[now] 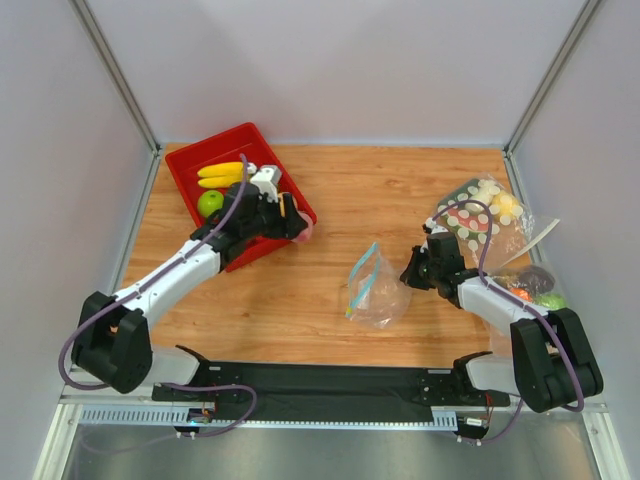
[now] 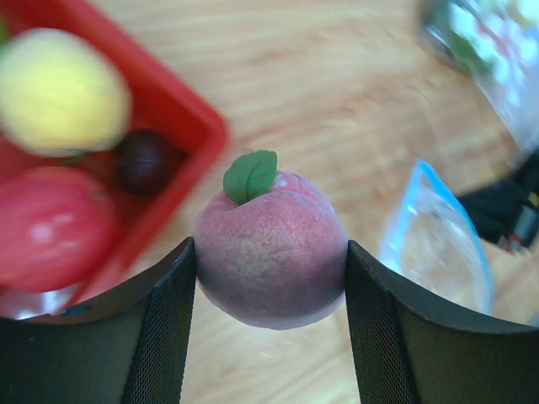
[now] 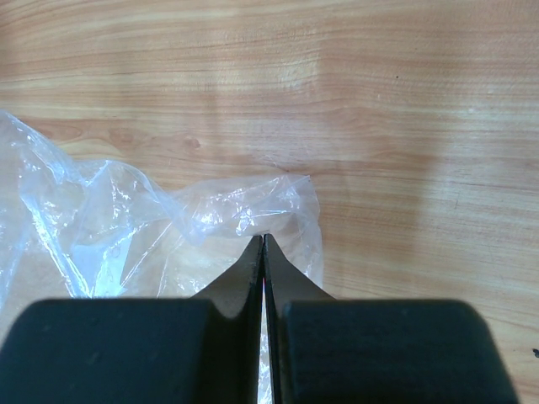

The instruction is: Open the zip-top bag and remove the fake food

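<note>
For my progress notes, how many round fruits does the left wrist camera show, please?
4: peach in the left gripper; yellow fruit, purple fruit, red fruit in the tray; more may be hidden.

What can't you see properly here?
Pink peach: top view, almost hidden by the left gripper holding it.
Yellow fruit and dark purple fruit in the red tray: left wrist view, blurred.
Zip-top bag: right wrist view, cut off by the left edge.
Whether the shut right gripper pinches the bag: its fingers cover the spot.
</note>
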{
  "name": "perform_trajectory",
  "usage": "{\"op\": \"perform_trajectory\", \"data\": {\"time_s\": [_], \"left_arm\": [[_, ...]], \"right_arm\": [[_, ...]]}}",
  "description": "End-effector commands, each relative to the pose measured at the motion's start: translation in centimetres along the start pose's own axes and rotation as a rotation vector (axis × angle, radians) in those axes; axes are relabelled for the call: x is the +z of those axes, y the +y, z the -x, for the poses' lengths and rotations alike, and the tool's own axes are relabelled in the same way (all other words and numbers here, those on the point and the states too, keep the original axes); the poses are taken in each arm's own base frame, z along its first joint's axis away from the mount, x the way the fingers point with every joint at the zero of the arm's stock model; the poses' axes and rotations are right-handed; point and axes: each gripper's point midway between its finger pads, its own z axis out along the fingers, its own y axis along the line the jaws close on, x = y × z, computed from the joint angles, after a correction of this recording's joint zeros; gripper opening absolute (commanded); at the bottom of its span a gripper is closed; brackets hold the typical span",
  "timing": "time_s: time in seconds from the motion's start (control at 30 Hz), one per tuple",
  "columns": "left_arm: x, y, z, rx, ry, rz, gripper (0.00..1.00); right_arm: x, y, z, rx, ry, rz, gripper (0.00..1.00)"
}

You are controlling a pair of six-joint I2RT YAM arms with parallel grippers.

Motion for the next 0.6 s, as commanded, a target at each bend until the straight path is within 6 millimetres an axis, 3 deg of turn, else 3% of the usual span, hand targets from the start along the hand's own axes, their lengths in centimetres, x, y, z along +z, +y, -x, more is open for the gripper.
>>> {"op": "perform_trajectory", "data": {"time_s": [0.0, 0.03, 0.1, 0.13, 0.23, 0.37, 0.57], "left_arm": [[-1.0, 4.1, 3.2, -0.031, -0.069, 0.113, 0.42], [-1.3, 6.2, 4.5, -0.05, -0.1, 0.173, 0.42], [-0.8, 8.6, 4.8, -0.063, -0.095, 0.243, 0.43], [-0.6, 10.8, 5.4, -0.074, -0.106, 0.319, 0.43], [0.3, 14.1, 6.6, -0.083, -0.115, 0.422, 0.45], [1.5, 16.7, 8.1, -0.088, -0.132, 0.493, 0.47], [2.8, 20.9, 7.6, -0.097, -0.074, 0.6, 0.49]], "right_arm": [[0.2, -0.3, -0.3, 0.005, 0.0, -0.012, 0.0], [0.2, -0.2, -0.2, 0.004, -0.002, -0.008, 0.0], [0.2, -0.2, -0.2, 0.003, -0.003, -0.007, 0.0], [0.2, -0.2, -0.2, 0.003, -0.002, -0.004, 0.0], [0.2, -0.1, -0.2, 0.004, -0.001, 0.0, 0.0], [0.1, -0.1, -0.3, 0.001, 0.001, 0.001, 0.0], [0.1, 0.0, -0.3, -0.001, -0.001, 0.007, 0.0]]}}
